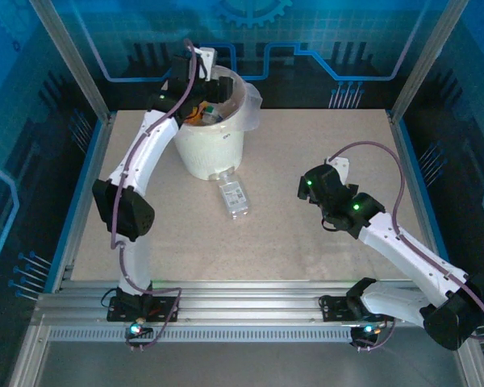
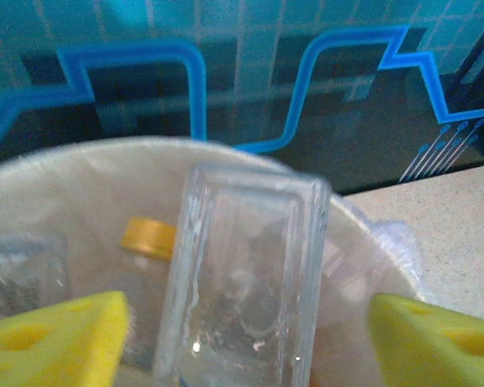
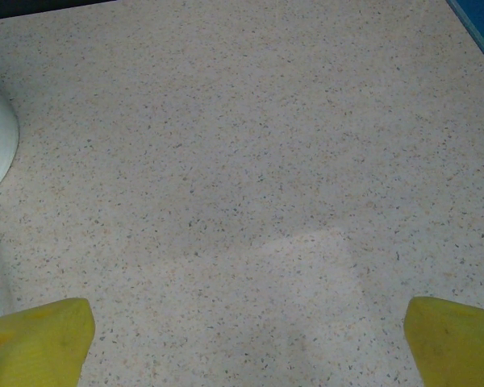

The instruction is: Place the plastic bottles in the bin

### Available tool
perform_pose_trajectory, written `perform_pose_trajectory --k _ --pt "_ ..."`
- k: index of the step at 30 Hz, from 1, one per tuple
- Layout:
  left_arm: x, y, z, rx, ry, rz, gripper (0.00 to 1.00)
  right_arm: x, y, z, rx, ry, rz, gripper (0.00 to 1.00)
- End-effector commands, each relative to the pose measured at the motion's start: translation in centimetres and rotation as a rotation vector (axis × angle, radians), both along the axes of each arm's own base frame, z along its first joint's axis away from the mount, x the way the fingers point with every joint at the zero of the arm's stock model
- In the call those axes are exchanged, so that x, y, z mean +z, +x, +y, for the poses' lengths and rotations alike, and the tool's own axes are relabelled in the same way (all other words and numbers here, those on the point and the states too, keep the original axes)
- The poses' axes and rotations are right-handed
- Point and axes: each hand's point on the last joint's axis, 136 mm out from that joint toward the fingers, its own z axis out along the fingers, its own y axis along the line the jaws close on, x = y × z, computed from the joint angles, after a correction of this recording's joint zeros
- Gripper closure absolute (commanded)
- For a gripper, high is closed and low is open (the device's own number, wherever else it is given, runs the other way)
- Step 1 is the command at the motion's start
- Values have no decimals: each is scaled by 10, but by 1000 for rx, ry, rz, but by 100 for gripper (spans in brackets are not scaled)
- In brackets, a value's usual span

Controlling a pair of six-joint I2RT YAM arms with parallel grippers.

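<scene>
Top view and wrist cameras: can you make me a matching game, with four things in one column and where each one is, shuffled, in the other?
Things
1. left gripper
2. right gripper
3. labelled clear bottle
4. yellow cap

Places
a. lying on the table beside the base of the bin
b. inside the bin
c. open, over bare table
d. open, above the bin's mouth, with a square clear bottle between its fingers

Pairs: 1-d, 2-c, 3-a, 4-b
</scene>
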Motion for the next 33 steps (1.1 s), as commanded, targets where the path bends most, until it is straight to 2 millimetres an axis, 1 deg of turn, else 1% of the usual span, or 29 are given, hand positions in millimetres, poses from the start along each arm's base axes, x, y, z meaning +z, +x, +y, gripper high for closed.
perform_pose_trajectory --k 1,3,5,9,13,17,21,24,26,28,30,33 --pt "40 -4 0 13 -16 -114 31 -3 -2 -3 -13 12 10 0" --pt "37 -1 -3 7 -15 -109 38 -3 -3 -3 -13 14 9 0" --pt "29 4 -6 -2 -16 -97 47 -3 -3 -3 -14 12 9 0" --pt "9 13 -14 -29 -17 -57 53 -3 -3 -4 -15 12 8 0" --pt "-12 22 -20 -53 -1 -15 55 -5 -3 -2 -10 13 17 0" --pt "-35 27 -20 -58 53 47 55 -7 -2 1 -3 16 26 0" --pt "-55 25 -15 -63 121 116 53 -8 -1 3 3 18 33 0" --pt "-66 19 -15 -88 158 159 51 -8 0 4 7 17 35 0" --pt "-66 16 -15 -95 157 164 50 -7 1 5 7 18 33 0" --pt "-55 14 -17 -104 138 136 49 -7 2 6 11 19 33 0" --pt "-42 13 -18 -107 120 105 46 -7 2 7 16 18 35 0" --pt "-11 8 -20 -113 88 43 41 -7 3 10 31 14 42 0"
